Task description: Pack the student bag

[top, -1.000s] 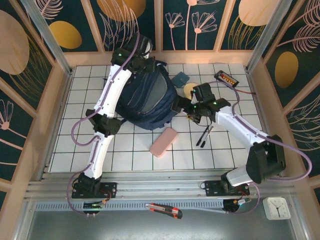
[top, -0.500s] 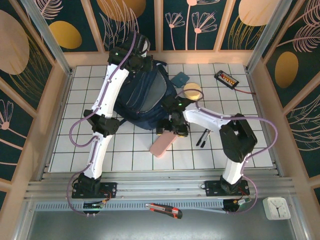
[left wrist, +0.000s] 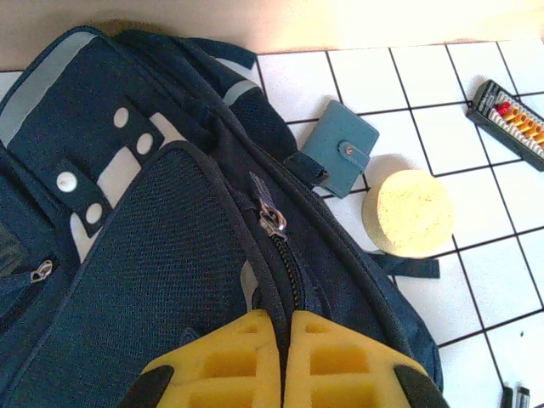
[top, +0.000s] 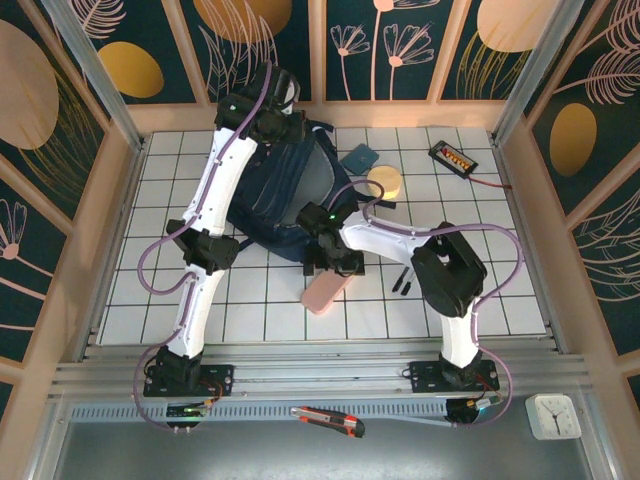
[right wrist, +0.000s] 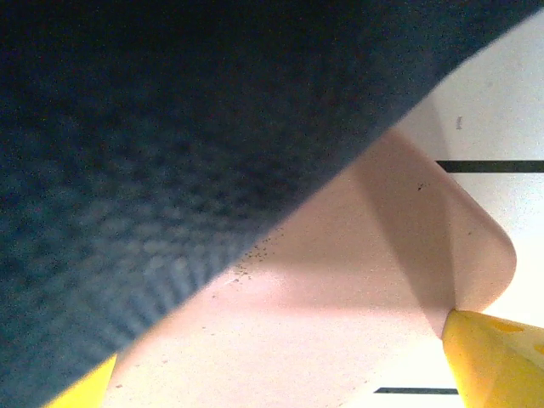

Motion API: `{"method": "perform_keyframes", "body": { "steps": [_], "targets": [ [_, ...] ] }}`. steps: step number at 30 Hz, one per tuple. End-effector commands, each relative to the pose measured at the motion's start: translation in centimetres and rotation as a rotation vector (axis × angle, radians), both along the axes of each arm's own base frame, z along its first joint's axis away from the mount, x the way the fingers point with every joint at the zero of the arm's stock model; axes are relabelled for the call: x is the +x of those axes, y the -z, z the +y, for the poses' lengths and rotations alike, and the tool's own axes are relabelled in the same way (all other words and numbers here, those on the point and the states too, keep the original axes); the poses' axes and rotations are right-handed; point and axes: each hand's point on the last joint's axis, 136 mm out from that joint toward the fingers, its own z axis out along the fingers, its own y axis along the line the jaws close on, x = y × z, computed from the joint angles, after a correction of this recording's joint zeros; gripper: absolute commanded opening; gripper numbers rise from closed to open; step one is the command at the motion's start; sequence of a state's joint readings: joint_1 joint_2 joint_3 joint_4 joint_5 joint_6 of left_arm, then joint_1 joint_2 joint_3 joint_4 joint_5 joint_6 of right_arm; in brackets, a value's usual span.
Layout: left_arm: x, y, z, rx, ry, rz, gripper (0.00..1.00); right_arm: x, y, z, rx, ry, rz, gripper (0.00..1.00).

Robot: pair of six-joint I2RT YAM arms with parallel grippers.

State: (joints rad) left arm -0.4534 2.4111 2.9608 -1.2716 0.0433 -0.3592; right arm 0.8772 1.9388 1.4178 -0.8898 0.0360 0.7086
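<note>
Overhead view, close wrist views sharing backpack (top: 290,210)

- The student bag (left wrist: 153,255) is seen across the left and middle, with its zip pull (left wrist: 272,223) lying on the track.
- The left hand (left wrist: 285,327) is pressed shut on the zip seam.
- A teal snap wallet (left wrist: 342,146) is laid against the bag on the tiled surface (left wrist: 425,85), with a round yellow sponge (left wrist: 406,212) near it.

Bright, even light, soft shadows; the student bag (right wrist: 170,127) looms blurred in the right wrist view.
</note>
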Motion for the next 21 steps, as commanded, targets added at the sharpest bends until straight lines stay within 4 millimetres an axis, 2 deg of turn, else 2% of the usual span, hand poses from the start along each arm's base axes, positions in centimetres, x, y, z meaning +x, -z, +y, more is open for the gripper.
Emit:
{"method": "perform_keyframes", "body": {
  "steps": [1,5,7,16,21],
  "targets": [
    [-1.0,-8.2,0.4,-0.086,0.013,-0.202,0.00,-1.3,1.0,-4.2,-0.216,-0.038,0.018,0.99],
    [-1.0,-8.4,0.5,-0.088,0.011,-0.206,0.00,-2.0,0.4,-6.8,-0.249,-0.018,0.022,0.99],
    [-1.0,-8.4,0.5,-0.088,0.011,-0.207,0.00,-2.4,0.4,-7.2,-0.221,0.008,0.036,0.99],
    [-1.1,-8.7,0.6,-0.090,0.010,-0.212,0.00,-2.5,-0.2,-6.7,-0.072,0.115,0.047,0.99],
    [-1.1,-8.7,0.6,-0.087,0.008,-0.213,0.00,-1.0,-4.0,-5.3,0.084,0.230,-0.033,0.99]
  ]
}}
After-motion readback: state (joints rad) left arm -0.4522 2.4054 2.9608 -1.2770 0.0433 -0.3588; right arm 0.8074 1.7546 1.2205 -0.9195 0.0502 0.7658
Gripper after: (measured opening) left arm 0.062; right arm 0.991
